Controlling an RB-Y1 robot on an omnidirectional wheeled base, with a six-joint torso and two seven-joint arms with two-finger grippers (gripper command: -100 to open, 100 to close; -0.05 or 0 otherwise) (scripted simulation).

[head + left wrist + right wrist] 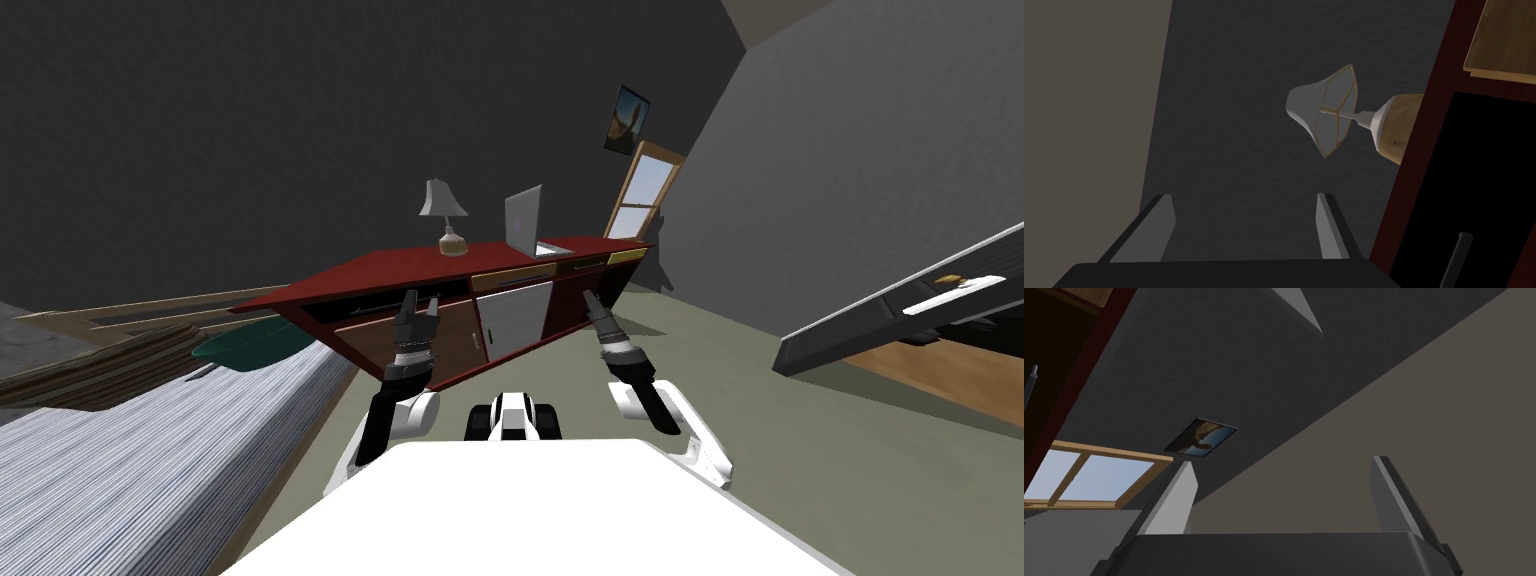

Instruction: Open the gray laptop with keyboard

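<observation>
Grey fingers (1329, 227) of the left gripper (1244, 225) stood wide apart and held nothing. Grey fingers (1174, 503) of the right gripper (1284, 498) stood wide apart too, with nothing between them.

From the head view, both grippers pointed up at the front of a long red cabinet (400, 272). The left gripper was by its dark open shelf. The right gripper was nearer its right end.

The laptop (524, 222) sat on top of the cabinet. It was higher than the fingers and farther back, well apart from them. It was between the two grippers, a bit nearer the right one. Its lid stood up almost straight, and its flat part lay on the red top.

A lamp (445, 215) with a pale shade stood just beside the laptop, on the left gripper's side. The left wrist view looked up into the shade from below, past the open fingers, next to the cabinet's red edge.

A white door (513, 318) was in the cabinet's front, between the two grippers.

On the robot's left was a bed (150, 450) with a striped cover. A green round thing (255, 345) lay on the far end of the bed. A window (640, 195) with a wooden frame and a small picture (628, 118) were on the wall past the cabinet's right end. A dark desk (900, 310) was far off to the right.
</observation>
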